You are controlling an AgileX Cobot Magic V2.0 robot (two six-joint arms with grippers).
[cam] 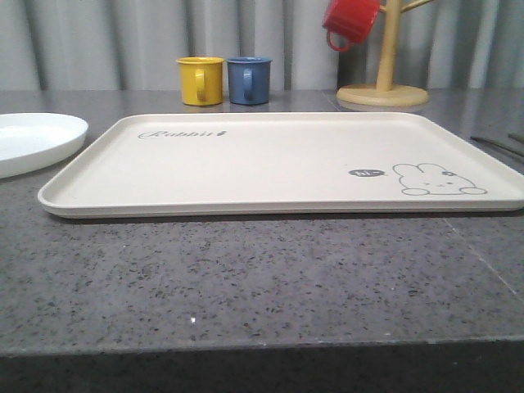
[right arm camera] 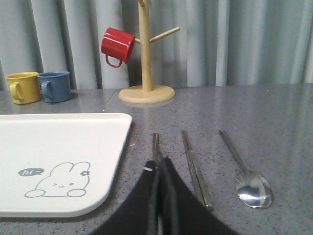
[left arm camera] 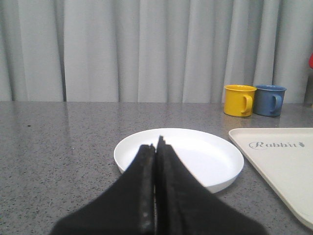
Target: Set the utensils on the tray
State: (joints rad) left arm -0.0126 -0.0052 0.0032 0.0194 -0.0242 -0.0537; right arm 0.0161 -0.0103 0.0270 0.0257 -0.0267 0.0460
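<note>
The cream tray with the rabbit drawing lies bare in the middle of the grey table, and also appears as the tray in the right wrist view. Right of it lie three silver utensils side by side: a spoon, a straight chopstick and a third slim piece, mostly hidden behind my fingers. My right gripper is shut, hovering over that third piece, apart from the tray's edge. My left gripper is shut with nothing in it, in front of a round white plate.
The white plate sits left of the tray. A yellow mug and a blue mug stand behind the tray. A wooden mug tree with a red mug stands at the back right. Thin utensil handles show at the table's right edge.
</note>
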